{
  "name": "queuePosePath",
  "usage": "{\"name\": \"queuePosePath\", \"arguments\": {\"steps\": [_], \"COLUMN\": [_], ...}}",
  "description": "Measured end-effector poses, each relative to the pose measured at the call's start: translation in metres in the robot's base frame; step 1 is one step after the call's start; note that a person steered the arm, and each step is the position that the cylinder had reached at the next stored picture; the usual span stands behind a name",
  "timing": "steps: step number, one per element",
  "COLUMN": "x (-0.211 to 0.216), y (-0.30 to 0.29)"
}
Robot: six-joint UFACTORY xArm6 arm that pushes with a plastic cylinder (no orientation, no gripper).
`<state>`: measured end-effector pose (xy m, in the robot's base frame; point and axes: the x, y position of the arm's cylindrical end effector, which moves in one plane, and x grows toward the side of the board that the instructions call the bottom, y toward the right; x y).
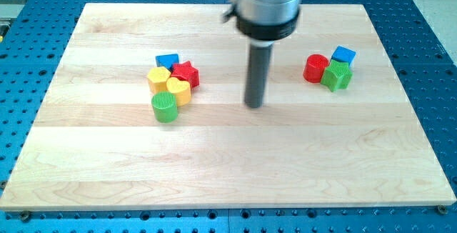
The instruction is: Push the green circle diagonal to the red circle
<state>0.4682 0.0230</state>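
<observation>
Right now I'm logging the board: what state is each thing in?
my tip: on bare board, touching no block
green circle: against yellow heart
red circle: against green block
red star: clustered with yellow heart

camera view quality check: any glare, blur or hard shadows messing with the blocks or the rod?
Camera view: even, soft light, no hard shadows; mild sheen on the wooden board only. The blocks look sharp: green circle, red circle. The arm's metal housing at the view's top is cropped and slightly soft. My tip is blurred by motion, standing apart from both clusters, between them.
</observation>
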Motion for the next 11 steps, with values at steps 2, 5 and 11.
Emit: {"name": "queuePosePath", "arguments": {"steps": [2,5,11], "x": [0.053,-0.024,-0.073], "y": [-0.135,-0.108,-0.068]}}
